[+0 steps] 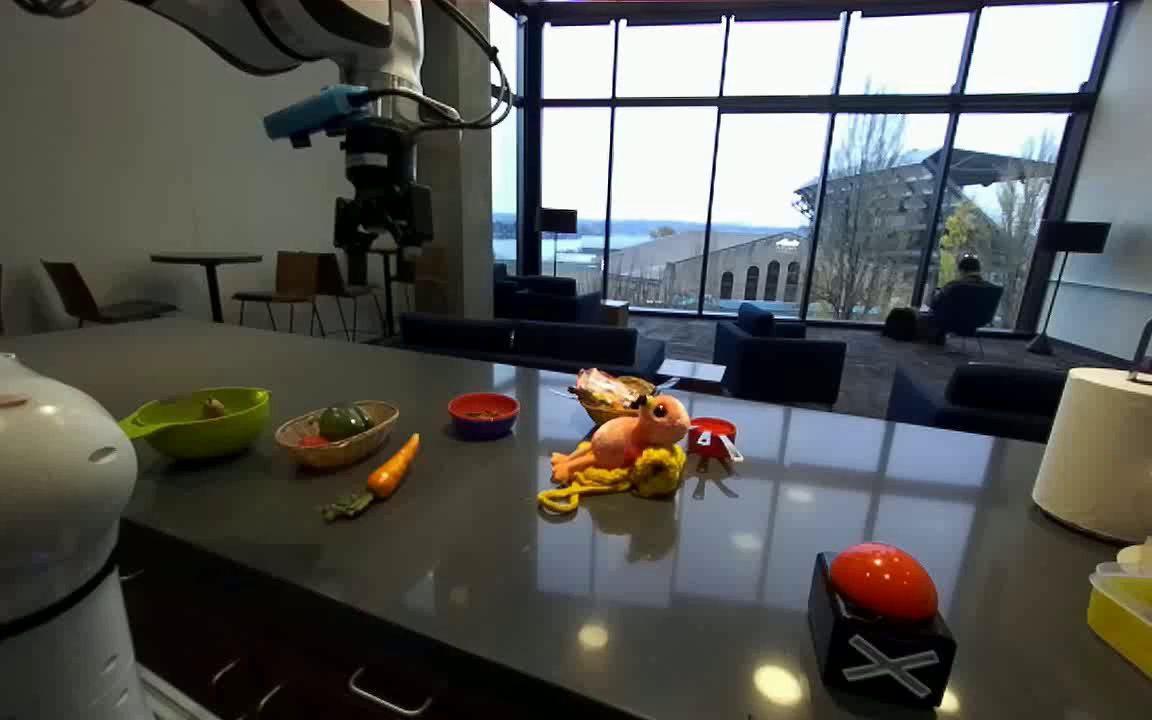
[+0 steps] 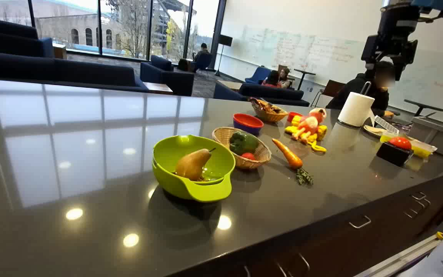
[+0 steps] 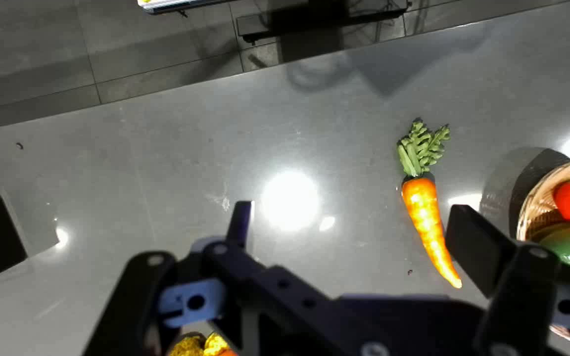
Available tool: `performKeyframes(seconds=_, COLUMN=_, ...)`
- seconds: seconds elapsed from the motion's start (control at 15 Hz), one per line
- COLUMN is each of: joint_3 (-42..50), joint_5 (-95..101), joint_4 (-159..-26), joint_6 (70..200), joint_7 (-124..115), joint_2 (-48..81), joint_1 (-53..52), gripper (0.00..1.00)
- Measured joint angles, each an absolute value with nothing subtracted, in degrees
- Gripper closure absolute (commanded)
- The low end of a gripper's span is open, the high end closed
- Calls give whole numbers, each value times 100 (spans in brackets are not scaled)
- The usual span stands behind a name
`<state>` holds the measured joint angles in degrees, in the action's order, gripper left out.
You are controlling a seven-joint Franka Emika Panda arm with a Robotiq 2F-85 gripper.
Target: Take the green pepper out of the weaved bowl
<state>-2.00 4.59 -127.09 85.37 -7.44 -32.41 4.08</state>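
In an exterior view, the hand [image 1: 383, 262] hangs above the surface [image 1: 496, 570]. In an exterior view, the green pepper [image 2: 243, 142] lies in the weaved bowl [image 2: 255, 163] beside a tomato [image 2: 248, 156]. In the wrist view, the hand is spread wide.

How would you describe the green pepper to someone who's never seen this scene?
On the glossy grey countertop, in an exterior view, find the lime-green bowl holding a tan pear. To its right in the picture is a round tan woven bowl. Inside sits the glossy, lobed, dark-green pepper, set apart by its colour and bulk from the smaller, round red tomato beside it.
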Motion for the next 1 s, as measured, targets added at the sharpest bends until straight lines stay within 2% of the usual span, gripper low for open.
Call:
performKeyframes(seconds=0.67, joint_3=-201, joint_5=453, joint_4=-12712, joint_6=8575, joint_7=-742, joint_2=-3183, joint_1=337, gripper=0)
performKeyframes(seconds=1.0, joint_3=-322, joint_5=244, joint_4=-12714, joint_6=9018, joint_7=-741, joint_2=-2829, joint_1=49, gripper=0)
